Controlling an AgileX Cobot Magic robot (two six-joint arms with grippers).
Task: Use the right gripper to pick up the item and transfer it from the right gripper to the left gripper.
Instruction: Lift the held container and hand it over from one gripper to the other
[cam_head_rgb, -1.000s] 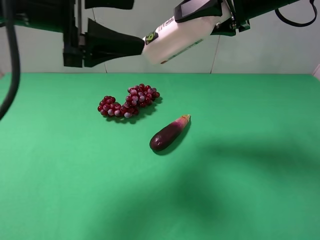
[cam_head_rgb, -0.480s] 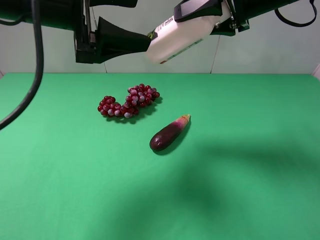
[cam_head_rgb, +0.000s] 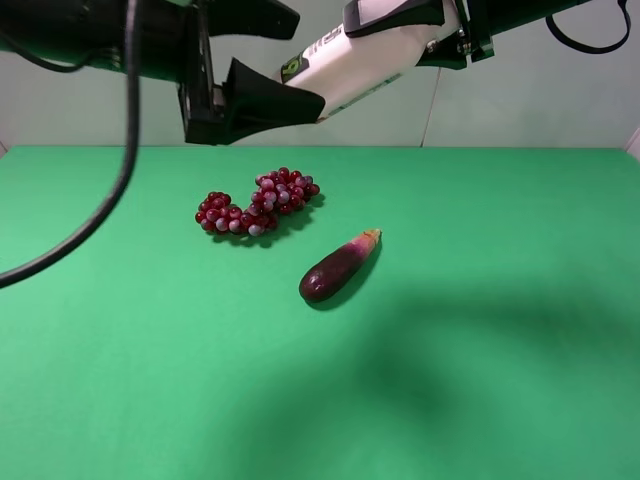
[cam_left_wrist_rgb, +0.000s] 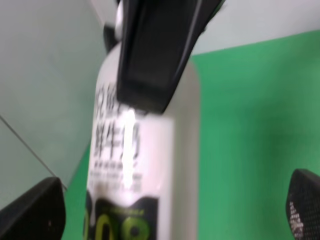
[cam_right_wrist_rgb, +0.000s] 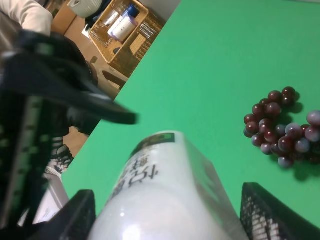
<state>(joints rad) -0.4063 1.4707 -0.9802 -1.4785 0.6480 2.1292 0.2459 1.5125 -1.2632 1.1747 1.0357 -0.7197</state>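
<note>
The right gripper (cam_head_rgb: 385, 40) has its fingers clamped on the item (cam_head_rgb: 360, 65), a white bottle held high above the table and tilted, its label end slanting down toward the left. In the right wrist view the two pads (cam_right_wrist_rgb: 75, 215) press on either side of its white body (cam_right_wrist_rgb: 170, 195).

The left gripper (cam_head_rgb: 308, 60) has its long fingers spread wide, one above and one below the bottle's label end. In its own wrist view the fingertips (cam_left_wrist_rgb: 30, 210) sit far out to both sides of the bottle (cam_left_wrist_rgb: 135, 150), not touching it.

The bottle's cap does not show in any view, and the right gripper's far finger is hidden behind the body. The left wrist picture is blurred, so the label print is hard to read.

Below, on the green table (cam_head_rgb: 500, 350), lie a red grape bunch (cam_head_rgb: 258, 205) and, a little apart, a dark purple eggplant (cam_head_rgb: 340, 265). A black cable (cam_head_rgb: 110, 190) trails from the left arm. A pale wall stands behind the table, and the right wrist view shows a wicker basket (cam_right_wrist_rgb: 125, 30) beyond the table.
</note>
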